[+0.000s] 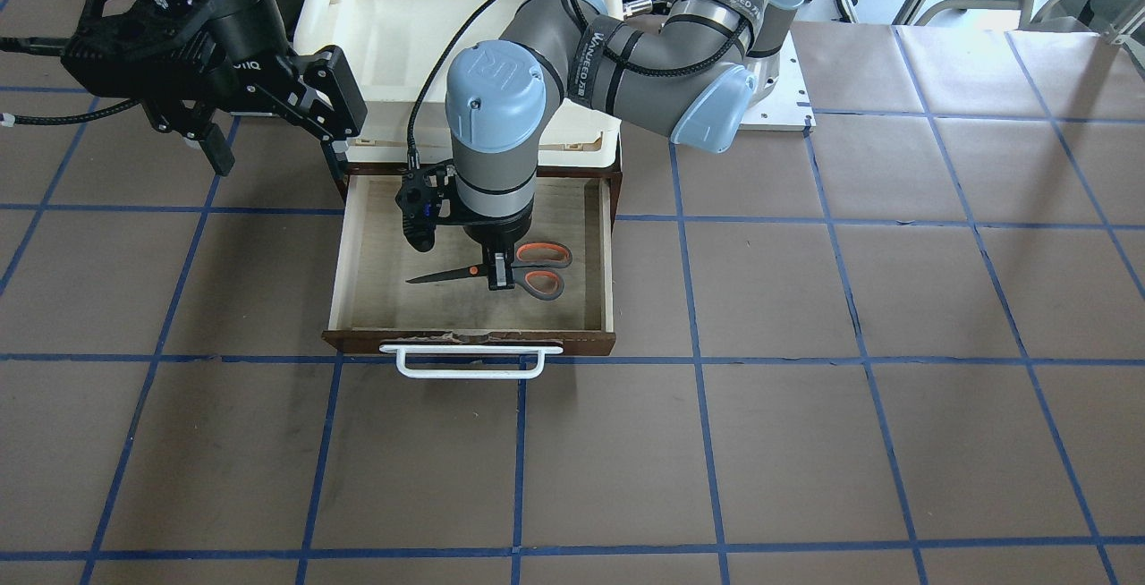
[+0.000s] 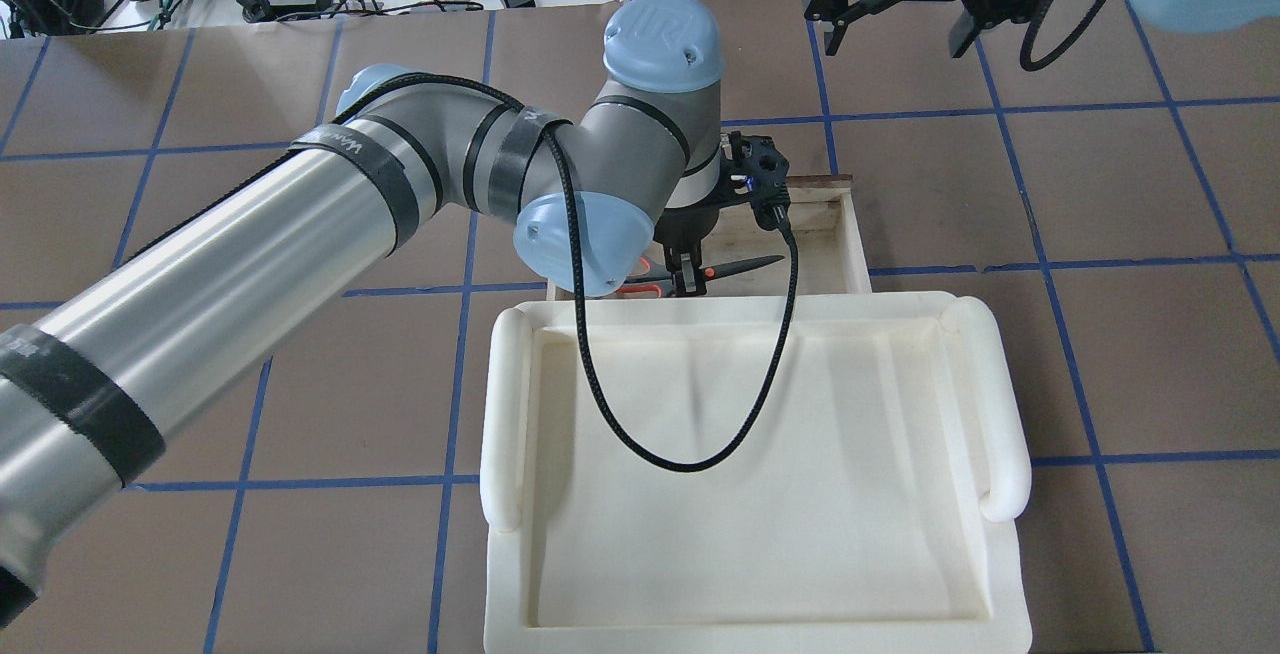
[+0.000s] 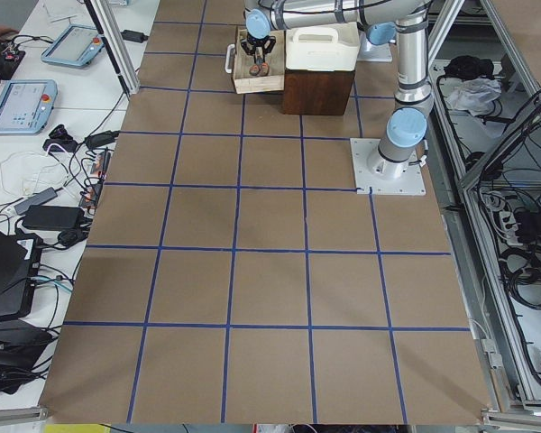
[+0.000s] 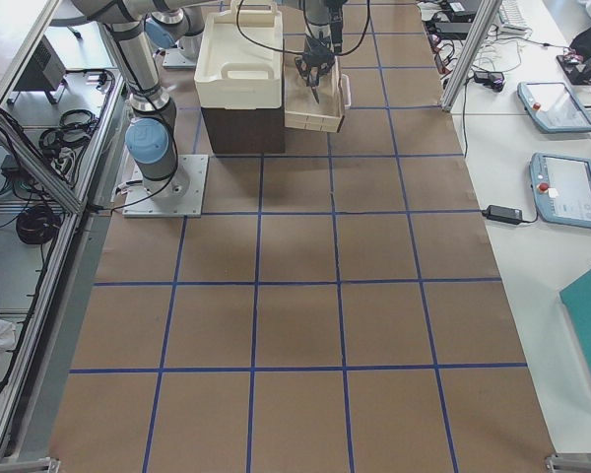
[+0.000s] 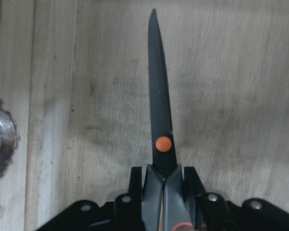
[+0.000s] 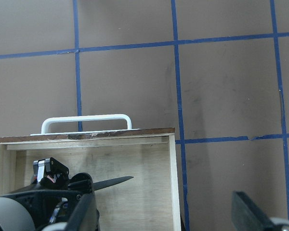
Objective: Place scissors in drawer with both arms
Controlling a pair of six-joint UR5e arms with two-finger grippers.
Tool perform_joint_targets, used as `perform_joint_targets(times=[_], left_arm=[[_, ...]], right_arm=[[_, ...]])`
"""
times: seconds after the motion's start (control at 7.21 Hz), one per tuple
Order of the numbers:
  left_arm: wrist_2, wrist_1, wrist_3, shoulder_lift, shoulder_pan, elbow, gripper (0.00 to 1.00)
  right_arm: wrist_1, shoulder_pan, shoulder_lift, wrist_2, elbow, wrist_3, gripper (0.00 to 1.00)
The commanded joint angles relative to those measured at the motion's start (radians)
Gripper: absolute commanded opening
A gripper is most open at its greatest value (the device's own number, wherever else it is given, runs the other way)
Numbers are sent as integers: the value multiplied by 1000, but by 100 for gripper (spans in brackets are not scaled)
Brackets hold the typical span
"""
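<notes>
- My left fingers (image 1: 499,276) grip the scissors (image 5: 159,96) near the pivot, inside the open drawer (image 1: 385,245).
- My right fingers (image 1: 217,148) hang spread, empty.
- Next, likely: let go, lift clear.

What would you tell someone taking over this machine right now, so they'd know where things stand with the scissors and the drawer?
Left gripper: shut on the scissors just behind the orange pivot, lowered inside the drawer.
Right gripper: open, empty, raised off to one side of the drawer.
Scissors: blades closed, low over the drawer floor; I cannot tell whether they touch it.
Drawer: pulled open, white handle free.
Done: drawer open, scissors inside it.
Left: release the scissors, lift that gripper out, then probably push the drawer shut.
</notes>
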Motion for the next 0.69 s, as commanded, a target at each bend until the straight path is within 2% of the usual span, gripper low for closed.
perform_joint_targets(times=[0.0,0.14,0.28,0.42,0.55], left_arm=[[2,0,-1,1,-1,-4,23],[4,-6,-2,13,-1,-4,47],[5,-25,-2,33,-2,-4,63],[7,-46,-31,49,-2,-2,64],[8,-78,-42,68,1,-1,70]], right_arm=[[2,2,-5,-20,0,-1,100],[0,3,-9,-31,0,-1,100],[0,3,-9,-25,0,-3,100],[0,3,-9,-19,0,-4,100],[2,3,-9,-18,0,-4,100]])
